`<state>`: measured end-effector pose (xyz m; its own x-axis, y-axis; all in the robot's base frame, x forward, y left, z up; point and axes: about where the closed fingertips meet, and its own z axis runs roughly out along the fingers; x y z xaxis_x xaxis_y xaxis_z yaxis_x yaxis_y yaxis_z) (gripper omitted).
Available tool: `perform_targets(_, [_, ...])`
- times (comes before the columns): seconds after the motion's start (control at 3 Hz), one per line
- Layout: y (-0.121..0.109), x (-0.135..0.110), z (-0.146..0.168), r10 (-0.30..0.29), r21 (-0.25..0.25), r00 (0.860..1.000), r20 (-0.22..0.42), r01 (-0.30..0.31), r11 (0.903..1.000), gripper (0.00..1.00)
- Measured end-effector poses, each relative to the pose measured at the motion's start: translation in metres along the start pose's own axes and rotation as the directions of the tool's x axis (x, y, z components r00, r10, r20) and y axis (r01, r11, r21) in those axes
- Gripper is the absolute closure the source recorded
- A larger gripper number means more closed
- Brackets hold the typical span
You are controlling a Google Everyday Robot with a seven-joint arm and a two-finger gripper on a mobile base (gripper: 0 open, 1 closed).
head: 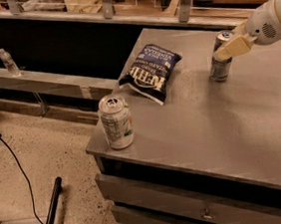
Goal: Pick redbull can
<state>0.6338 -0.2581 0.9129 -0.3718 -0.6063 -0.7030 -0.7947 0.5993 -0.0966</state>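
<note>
My arm (272, 19) comes in from the right edge of the view, high up. Only its last white, rounded section shows, with a small round grille on its side. From that casing my gripper (226, 50) slants down and to the left, pale beige against the white. It sits at the top of the redbull can (220, 70), and its pale end crosses in front of the can's upper part.
</note>
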Motion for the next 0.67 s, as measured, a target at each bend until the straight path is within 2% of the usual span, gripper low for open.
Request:
perform_targets(0.33, [0.0010, -0.0013, 0.0030, -0.001, -0.007, 1.000, 0.002, 0.001, 1.0000, 0.89])
perform_targets(0.67, [0.0023, -0.0108, -0.0004, -0.004, -0.023, 1.000, 0.029, 0.005, 0.9997, 1.00])
